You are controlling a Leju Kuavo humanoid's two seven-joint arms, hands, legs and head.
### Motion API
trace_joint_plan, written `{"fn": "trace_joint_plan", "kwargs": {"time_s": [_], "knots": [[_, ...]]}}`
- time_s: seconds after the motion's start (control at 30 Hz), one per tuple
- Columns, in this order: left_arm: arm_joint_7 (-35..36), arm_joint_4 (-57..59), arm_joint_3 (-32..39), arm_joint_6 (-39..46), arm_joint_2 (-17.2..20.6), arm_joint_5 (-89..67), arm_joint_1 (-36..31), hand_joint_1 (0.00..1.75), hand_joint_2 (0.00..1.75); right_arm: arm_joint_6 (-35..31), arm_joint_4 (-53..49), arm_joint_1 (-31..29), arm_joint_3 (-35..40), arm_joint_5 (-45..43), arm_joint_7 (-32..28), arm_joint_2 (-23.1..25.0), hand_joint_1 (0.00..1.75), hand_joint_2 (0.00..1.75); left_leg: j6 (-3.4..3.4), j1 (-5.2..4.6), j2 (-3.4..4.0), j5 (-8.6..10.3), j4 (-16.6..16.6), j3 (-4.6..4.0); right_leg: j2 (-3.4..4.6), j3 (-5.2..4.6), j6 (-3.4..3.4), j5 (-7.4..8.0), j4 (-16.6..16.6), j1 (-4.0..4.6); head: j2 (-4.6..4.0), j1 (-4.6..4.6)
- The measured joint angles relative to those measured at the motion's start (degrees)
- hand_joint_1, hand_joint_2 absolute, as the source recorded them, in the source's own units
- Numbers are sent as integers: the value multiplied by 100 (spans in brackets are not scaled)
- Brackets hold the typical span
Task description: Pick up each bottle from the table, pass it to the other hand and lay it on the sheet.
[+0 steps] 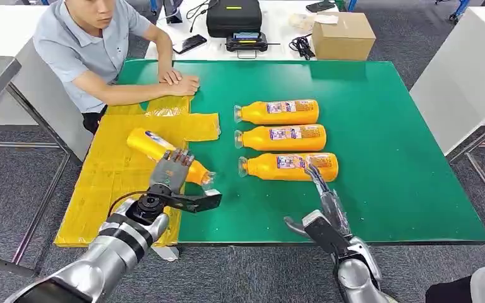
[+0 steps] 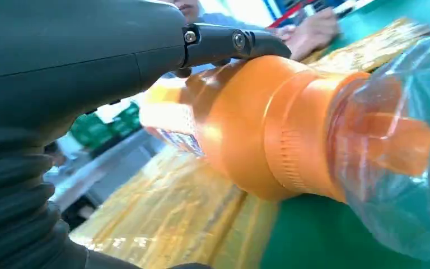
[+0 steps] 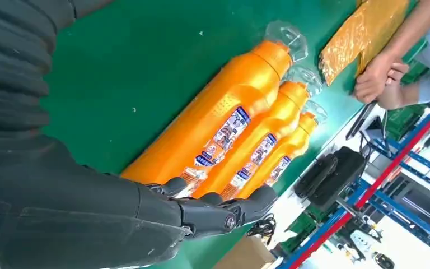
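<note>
The left hand grips an orange bottle over the yellow sheet, while the right hand, fingers spread and holding nothing, hovers just beside the nearest of three bottles lying ahead of it on the green worktop.

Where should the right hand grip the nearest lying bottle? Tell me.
Grip the nearest bottle across its wide body, coming from above at the base end nearest the right hand. It lies flat, cap pointing left; the next bottle lies close behind.
</note>
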Motion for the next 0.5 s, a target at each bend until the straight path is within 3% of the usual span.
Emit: {"fn": "trace_joint_plan", "kwargs": {"time_s": [0.33,0.5], "knots": [[186,96,13,116,15,-105,-29,0,175,-4,-85,54,-9,55,24,24,0,175,0,0,-1,0,0,0,0,1,0,0,0,0,0,0],[394,-348,204,501,61,-147,333,0,175,-74,-317,268,-20,182,66,35,0,175,0,0,-2,0,0,-5,-1,-4,0,-1,0,0,0,0]]}}
